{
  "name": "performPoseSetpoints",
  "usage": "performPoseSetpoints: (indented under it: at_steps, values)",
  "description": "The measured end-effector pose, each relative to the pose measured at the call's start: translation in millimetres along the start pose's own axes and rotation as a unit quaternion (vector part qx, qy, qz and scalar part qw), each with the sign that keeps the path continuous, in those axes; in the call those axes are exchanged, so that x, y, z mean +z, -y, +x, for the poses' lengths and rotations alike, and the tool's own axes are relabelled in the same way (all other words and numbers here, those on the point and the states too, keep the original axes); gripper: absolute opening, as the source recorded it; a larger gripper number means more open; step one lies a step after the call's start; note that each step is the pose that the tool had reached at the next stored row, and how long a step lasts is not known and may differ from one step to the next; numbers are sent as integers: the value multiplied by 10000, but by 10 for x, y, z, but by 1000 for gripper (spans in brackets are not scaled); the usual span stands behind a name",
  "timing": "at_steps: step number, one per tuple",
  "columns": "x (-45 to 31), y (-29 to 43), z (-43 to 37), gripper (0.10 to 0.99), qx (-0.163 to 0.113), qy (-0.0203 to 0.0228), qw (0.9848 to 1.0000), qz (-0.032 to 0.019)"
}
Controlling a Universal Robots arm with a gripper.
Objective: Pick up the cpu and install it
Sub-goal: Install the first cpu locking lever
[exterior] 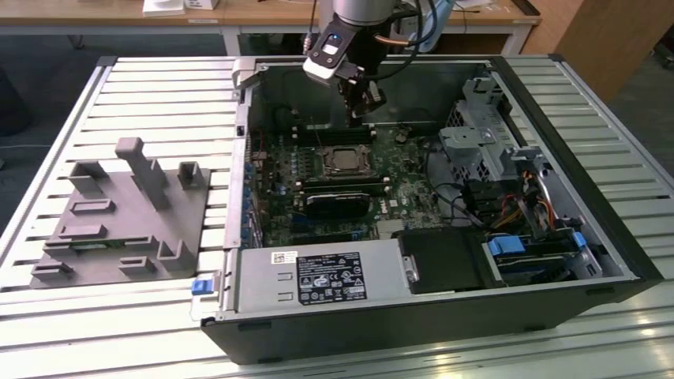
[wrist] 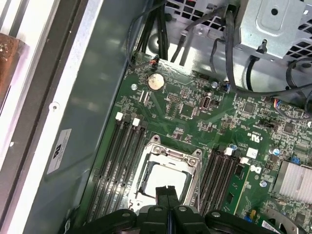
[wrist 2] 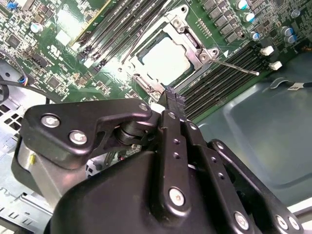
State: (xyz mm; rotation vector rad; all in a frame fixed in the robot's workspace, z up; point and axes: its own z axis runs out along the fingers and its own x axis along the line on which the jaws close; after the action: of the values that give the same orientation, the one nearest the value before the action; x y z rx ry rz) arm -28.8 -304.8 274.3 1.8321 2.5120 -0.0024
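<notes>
The cpu (exterior: 342, 160), a pale silvery square, lies flat inside the metal socket frame on the green motherboard (exterior: 411, 185) of the open computer case. It is seen from close above in both wrist views (wrist 2: 165, 61) (wrist: 163, 178). My gripper (exterior: 364, 110) hangs inside the case above the board, just beyond the socket on the side of the case's far wall. Its two black fingers (wrist 2: 173, 100) are pressed together with nothing between them, and their tips (wrist: 167, 192) sit over the socket's edge.
A thin socket lever (wrist 2: 234, 66) sticks out over the memory slots (wrist: 122, 161). A black heatsink block (exterior: 337, 207), power supply (exterior: 316, 280), drive cage (exterior: 484, 134) and cables (exterior: 516, 209) crowd the case. A grey fixture (exterior: 126, 213) stands on the slatted table at the exterior view's left.
</notes>
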Motion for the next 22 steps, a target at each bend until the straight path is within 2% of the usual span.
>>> performPoseSetpoints:
  at_steps: [22]
  values:
    - [0,0,0,106,-447,-8,9990,-13]
